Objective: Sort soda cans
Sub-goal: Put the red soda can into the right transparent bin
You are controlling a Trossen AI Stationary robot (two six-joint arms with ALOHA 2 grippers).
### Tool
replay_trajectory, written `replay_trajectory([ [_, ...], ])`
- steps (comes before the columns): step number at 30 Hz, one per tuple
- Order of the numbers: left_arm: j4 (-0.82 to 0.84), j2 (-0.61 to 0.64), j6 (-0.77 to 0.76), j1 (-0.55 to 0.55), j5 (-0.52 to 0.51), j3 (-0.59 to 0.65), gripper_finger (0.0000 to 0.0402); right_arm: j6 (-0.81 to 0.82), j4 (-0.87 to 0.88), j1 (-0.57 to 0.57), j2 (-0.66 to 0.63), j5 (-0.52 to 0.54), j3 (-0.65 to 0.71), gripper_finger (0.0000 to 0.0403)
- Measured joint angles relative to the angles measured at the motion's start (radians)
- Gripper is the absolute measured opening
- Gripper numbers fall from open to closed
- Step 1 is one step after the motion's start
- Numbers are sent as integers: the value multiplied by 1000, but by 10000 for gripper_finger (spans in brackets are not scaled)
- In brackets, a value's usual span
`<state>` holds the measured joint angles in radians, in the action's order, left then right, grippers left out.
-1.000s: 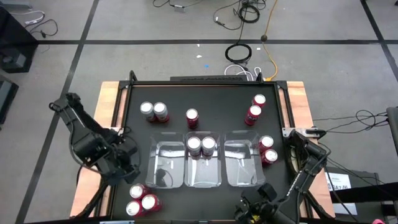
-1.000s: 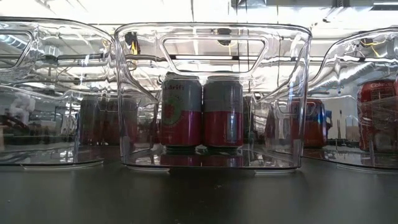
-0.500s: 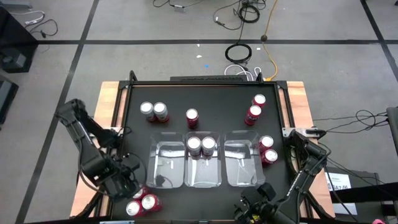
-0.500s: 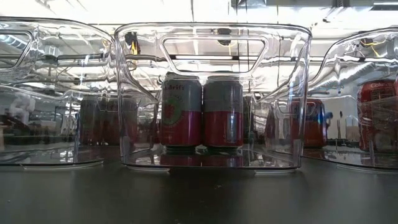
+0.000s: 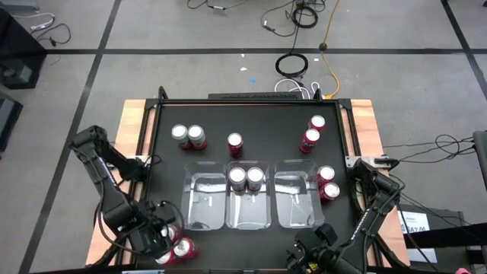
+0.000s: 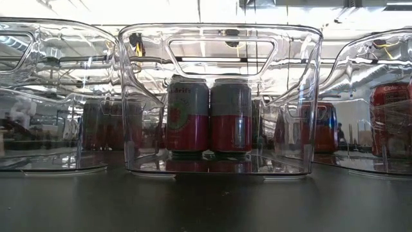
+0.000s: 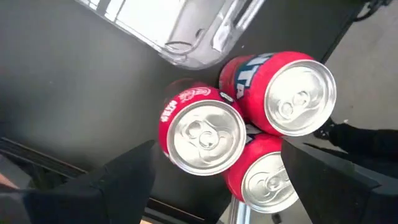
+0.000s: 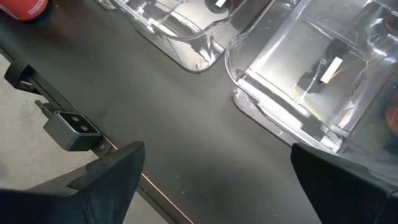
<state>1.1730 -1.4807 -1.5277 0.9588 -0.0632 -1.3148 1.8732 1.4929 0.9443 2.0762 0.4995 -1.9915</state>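
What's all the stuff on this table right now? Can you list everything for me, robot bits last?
Clear plastic trays: three, side by side in the table's middle.
Cans in the middle tray: two, silver over red, upright, touching.
Red cans at the near left corner: three, clustered, upright, under the left gripper.
Cans at far left: two, silver tops, side by side.
Single red can: one, far side, just beyond the middle tray.
Red cans at far right: two, close together.
Red cans by the right tray: two, outside its right wall.
Table: one, black top, wooden side edges.
Left gripper: open, above the corner cluster.
Right gripper: open, at the near edge, holding nothing.
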Motion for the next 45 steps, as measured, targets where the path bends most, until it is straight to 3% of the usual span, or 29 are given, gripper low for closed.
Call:
replay_trajectory([
  [13, -6, -75, 95, 0, 4, 0, 347, 0, -10, 0, 0, 0, 0, 396],
  [36, -5, -156, 123, 10, 38, 15, 347, -3, -33, 0, 0, -3, 0, 396],
  [45, 34, -156, 128, 11, -14, 15, 347, -3, -39, 0, 0, -3, 0, 396],
])
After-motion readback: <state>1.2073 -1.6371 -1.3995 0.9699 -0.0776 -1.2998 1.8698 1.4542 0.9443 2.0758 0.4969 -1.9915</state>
